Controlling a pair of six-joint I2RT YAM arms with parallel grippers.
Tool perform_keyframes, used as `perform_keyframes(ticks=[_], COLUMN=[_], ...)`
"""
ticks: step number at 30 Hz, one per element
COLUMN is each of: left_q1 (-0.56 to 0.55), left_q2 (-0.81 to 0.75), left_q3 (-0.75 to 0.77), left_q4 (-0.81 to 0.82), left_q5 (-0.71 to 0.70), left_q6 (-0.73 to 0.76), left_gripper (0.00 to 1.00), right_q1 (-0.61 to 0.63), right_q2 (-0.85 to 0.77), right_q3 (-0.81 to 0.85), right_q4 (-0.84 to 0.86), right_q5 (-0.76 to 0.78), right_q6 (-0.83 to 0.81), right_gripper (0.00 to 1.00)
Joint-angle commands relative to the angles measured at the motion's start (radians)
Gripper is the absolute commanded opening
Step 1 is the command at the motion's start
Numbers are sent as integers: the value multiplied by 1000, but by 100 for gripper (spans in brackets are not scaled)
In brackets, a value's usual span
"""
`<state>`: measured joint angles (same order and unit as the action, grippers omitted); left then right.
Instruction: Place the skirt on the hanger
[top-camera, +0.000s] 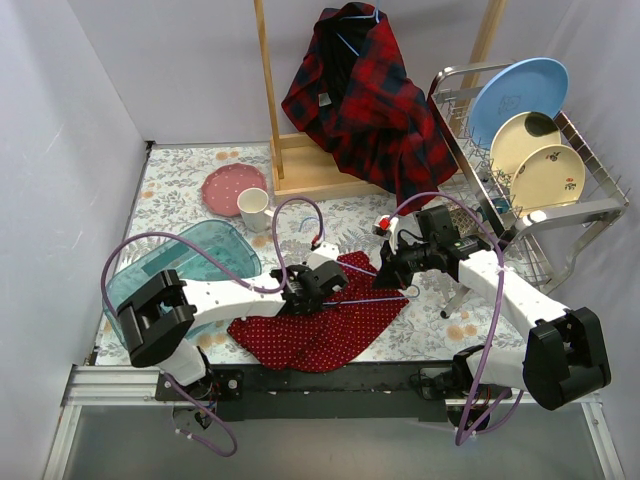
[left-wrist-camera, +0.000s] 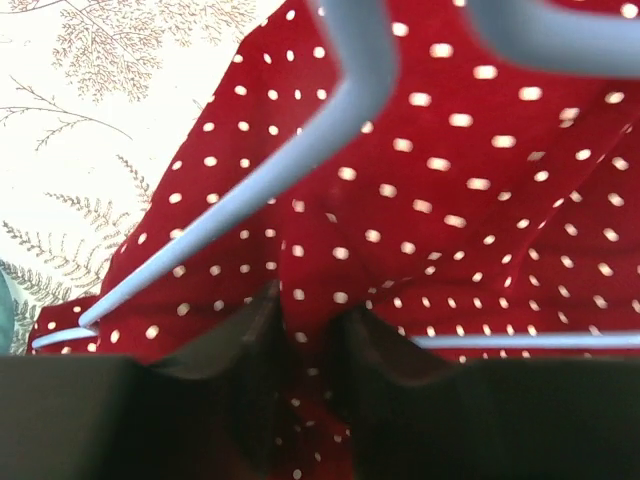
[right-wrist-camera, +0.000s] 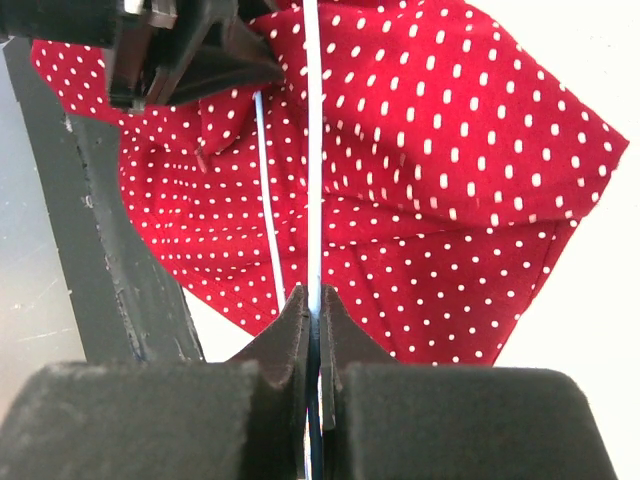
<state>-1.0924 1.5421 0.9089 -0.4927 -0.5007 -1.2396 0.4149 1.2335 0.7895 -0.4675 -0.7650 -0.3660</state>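
At the near middle of the table (top-camera: 185, 190) lies the red polka-dot skirt (top-camera: 320, 335). My left tool (top-camera: 325, 283) is pinched on its far side, and my right tool (top-camera: 392, 268) is clamped on the hanger (top-camera: 370, 299), whose long axis runs left-right across the skirt.

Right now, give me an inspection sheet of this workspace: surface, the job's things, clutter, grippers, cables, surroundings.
Surface: floral tablecloth covering the table.
Job's things: red dotted skirt lies crumpled near the arm bases; pale hanger lies across it, with the fabric partly threaded through.
Clutter: pink plate, white cup, teal tub, dish rack holding three plates, plaid shirt on a wooden stand.
Grippers: left gripper pinches skirt fabric; right gripper is clamped on the hanger wire.
Cables: purple cables loop above both arms.
Surroundings: pale walls.
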Motion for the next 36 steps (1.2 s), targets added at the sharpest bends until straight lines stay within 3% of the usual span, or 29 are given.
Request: perform_keyframes(ticks=[1, 5, 16, 21, 30, 33, 36], left_q1=[26, 26, 31, 32, 31, 19, 16], left_q2=[12, -57, -548, -643, -599, -542, -511], left_q3=[15, 33, 36, 42, -36, -57, -56], left_q4=[14, -4, -10, -33, 19, 62, 33], left_q5=[-36, 32, 459, 531, 979, 1051, 998], left_q6=[17, 28, 60, 61, 51, 35, 54], left_gripper=[10, 6, 7, 6, 11, 30, 60], right_q1=[5, 5, 18, 22, 22, 22, 30], right_q2=[0, -5, 15, 11, -29, -25, -31], right_q3=[10, 8, 24, 27, 33, 33, 28], right_q4=[-8, -8, -3, 6, 9, -6, -20], right_q5=[24, 32, 18, 7, -31, -62, -69], right_q6=[-14, -16, -10, -10, -47, -76, -94], right_gripper=[1, 1, 1, 1, 1, 1, 1])
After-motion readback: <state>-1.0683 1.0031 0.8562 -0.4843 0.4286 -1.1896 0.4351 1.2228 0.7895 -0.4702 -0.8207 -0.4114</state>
